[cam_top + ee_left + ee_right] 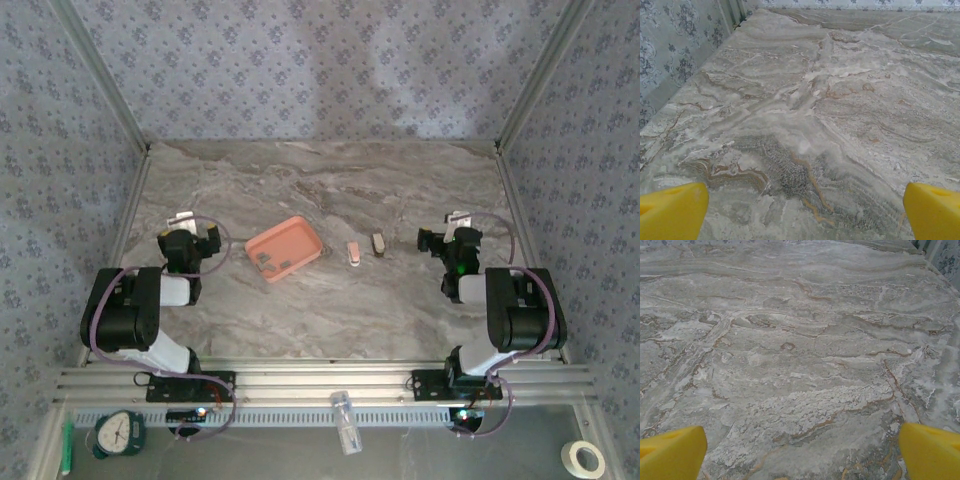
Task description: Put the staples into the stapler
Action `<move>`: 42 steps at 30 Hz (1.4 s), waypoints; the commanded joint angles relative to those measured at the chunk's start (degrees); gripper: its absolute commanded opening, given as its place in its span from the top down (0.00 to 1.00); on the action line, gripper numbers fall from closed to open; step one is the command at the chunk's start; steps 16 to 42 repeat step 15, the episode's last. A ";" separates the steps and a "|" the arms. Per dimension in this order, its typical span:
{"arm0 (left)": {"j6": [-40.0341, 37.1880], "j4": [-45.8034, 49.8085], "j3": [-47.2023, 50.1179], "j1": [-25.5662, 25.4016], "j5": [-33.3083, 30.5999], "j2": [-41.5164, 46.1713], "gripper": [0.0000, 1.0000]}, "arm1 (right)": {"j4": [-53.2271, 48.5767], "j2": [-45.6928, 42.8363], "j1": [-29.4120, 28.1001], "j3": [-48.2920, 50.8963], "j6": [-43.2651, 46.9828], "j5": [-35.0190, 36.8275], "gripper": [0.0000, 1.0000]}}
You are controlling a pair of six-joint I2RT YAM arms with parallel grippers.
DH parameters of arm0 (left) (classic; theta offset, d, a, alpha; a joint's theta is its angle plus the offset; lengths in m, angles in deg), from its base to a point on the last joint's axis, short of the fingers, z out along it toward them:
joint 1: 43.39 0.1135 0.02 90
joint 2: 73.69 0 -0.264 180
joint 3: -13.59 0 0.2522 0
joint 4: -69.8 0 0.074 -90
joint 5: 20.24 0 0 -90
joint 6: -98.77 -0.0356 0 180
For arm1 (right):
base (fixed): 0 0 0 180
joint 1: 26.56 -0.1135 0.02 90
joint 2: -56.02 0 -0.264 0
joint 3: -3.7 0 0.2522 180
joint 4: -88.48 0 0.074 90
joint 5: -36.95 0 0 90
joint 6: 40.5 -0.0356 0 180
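The stapler (353, 254), small and pale pink, lies on the marble table near the middle. Left of it sits a salmon-pink tray (293, 238) with dark-grey staples (266, 258) in its near part. My left gripper (203, 242) hovers low over the table left of the tray. It is open, and its yellow fingertips (672, 212) stand wide apart over bare marble. My right gripper (436, 241) sits right of the stapler. It is open as well, and bare table lies between its yellow fingertips (930, 450). Neither gripper (805, 220) (802, 457) touches anything.
A small tan object (378, 244) lies just right of the stapler. Patterned walls and metal posts close off the table at the left, the right and the back. Beyond the near rail lie a clock (118, 433), a clear tube (345, 420) and a tape roll (587, 458).
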 commanded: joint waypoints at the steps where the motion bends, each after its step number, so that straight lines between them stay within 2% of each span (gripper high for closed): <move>1: 0.43 1.28 -1.30 -0.08 1.36 0.74 0.00 | 1.71 -0.07 0.12 -0.35 0.84 0.84 0.00; 8: 0.55 1.23 -1.38 -0.04 1.55 0.64 0.00 | 1.89 -0.12 1.27 -0.15 0.36 -2.27 0.00; 42: 0.81 0.42 -0.82 0.10 0.99 0.84 0.00 | 2.04 -0.16 1.45 -0.02 0.23 -2.67 0.00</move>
